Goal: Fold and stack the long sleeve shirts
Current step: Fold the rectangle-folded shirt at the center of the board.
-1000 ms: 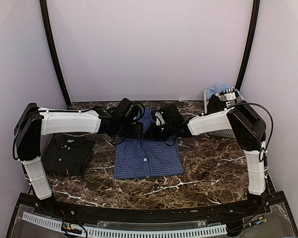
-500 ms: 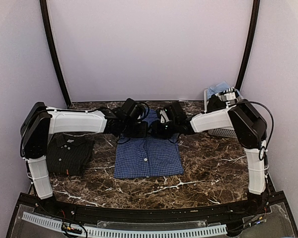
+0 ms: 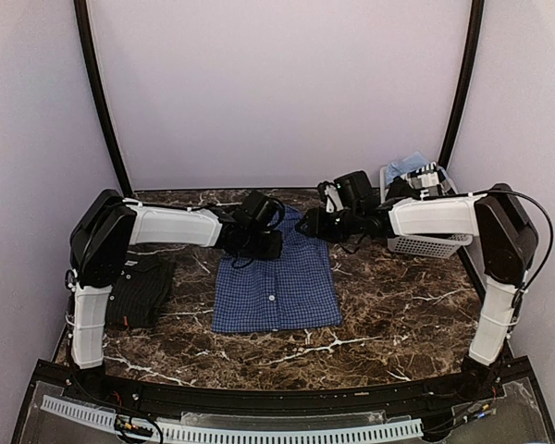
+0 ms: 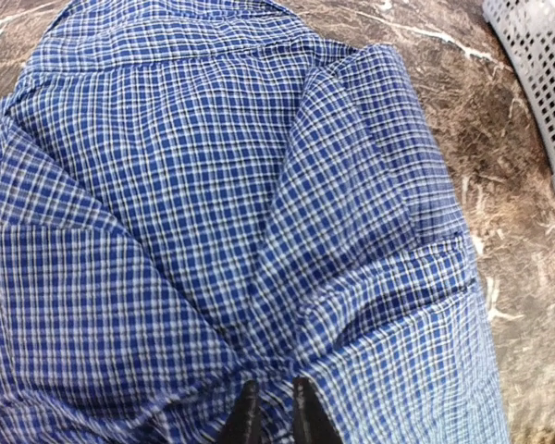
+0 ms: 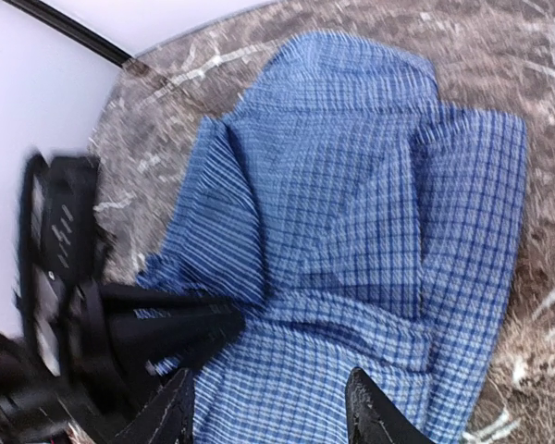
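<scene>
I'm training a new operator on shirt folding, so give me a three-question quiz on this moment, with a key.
1. True or false: the right gripper is clamped on the blue checked shirt.
2. What lies at the left edge of the table? A) a towel B) the dark shirt C) a jacket
3. What is the left gripper over?
Key: 1 false, its fingers stand apart; 2 B; 3 the blue checked shirt.

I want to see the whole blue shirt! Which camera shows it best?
The top external view. There nearly all of the blue shirt shows, lying flat on the table; only its far end hides under the arms. The left wrist view shows just rumpled folds up close, and the right wrist view a blurry part.
</scene>
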Robot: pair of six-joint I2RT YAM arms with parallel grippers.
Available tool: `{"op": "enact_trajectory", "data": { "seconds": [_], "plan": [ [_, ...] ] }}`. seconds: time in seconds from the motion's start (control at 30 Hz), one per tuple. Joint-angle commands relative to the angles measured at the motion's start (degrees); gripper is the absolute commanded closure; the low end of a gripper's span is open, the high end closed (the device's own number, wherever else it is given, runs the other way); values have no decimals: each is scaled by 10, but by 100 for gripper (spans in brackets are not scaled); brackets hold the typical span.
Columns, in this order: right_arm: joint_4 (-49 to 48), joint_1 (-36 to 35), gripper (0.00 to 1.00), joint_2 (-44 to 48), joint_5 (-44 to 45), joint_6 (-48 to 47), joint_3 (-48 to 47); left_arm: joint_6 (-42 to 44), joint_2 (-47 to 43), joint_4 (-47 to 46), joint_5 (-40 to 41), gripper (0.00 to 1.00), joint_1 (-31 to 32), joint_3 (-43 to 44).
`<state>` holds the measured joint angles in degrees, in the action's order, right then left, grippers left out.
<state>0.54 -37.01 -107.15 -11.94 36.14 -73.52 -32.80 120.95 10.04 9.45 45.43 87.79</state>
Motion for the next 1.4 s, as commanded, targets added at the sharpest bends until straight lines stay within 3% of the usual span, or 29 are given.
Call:
{"op": "enact_trajectory", "data": {
  "seconds": [0.0,0.2,0.33,0.57,0.87,0.97,1.23,1.37],
  "plan": [
    [32,0,48,-7,8,-44,18,14,-1,8,1,78,-7,37],
    [45,13,51,-31,-2,-96,16,36,-29,59,-5,52,-9,101],
    [37,25,52,-47,-17,-119,22,30,-76,65,-23,43,-10,85],
    [25,39,53,-70,-40,-141,22,10,-168,47,-44,43,-10,-28],
    [29,45,57,-100,-54,-150,1,-21,-211,12,-89,44,-17,-141],
    [29,46,64,-100,-67,-148,-2,-24,-211,3,-107,46,-25,-158],
    [28,45,98,-40,-75,-124,27,-24,-201,-13,-140,48,-38,-170],
    [50,45,100,1,-46,-113,49,-19,-190,-21,-163,51,-39,-167]
  ]
}}
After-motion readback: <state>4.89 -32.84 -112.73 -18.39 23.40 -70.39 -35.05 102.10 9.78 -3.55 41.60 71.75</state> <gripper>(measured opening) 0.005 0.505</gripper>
